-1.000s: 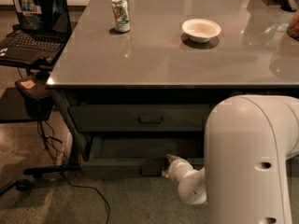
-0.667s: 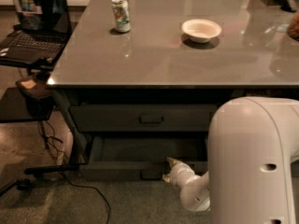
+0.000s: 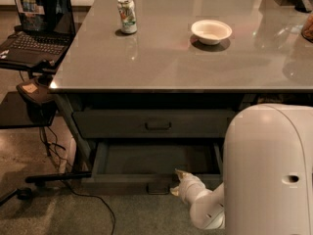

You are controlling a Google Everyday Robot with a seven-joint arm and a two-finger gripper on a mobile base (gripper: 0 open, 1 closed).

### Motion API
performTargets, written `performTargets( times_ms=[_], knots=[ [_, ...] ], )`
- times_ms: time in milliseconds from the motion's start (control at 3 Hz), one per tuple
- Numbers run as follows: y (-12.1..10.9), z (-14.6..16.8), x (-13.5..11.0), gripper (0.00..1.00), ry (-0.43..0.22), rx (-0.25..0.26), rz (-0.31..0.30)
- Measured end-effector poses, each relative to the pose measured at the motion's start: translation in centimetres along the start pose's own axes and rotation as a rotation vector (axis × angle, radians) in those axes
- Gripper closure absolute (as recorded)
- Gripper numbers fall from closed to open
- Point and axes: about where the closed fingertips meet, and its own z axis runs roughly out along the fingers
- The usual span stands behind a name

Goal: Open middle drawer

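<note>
You are looking down at a grey table [image 3: 166,58] with drawers under its front edge. The middle drawer [image 3: 156,156] sits low in the stack and stands pulled out toward you, showing a plain dark inside. Its front panel lies at the bottom of the opening, with a small dark pull [image 3: 159,187] at the centre.

Just above it, a taller-fronted drawer [image 3: 107,124] with the same kind of pull is closed.

Your end effector [image 3: 178,181] is at the front edge of the open drawer, just right of the pull. Its jaws are shut, but you cannot tell whether it has hold of anything. The white arm [image 3: 205,207] runs from it down to the right, and the large white robot body [image 3: 269,170] fills the lower right corner.

On the table stand a drink can [image 3: 127,15], upright near the far left, and a shallow white bowl [image 3: 211,31] to its right, well apart from it. An open laptop [image 3: 39,18] rests on a separate stand at the left. Dark cables [image 3: 93,202] trail across the floor below.
</note>
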Motion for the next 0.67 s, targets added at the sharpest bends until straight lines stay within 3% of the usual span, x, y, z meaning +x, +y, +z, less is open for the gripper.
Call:
performTargets(
  times_ms=[667],
  knots=[
    [0.83,-0.95,0.02,1.00,-0.012,0.002,-0.006]
  ],
)
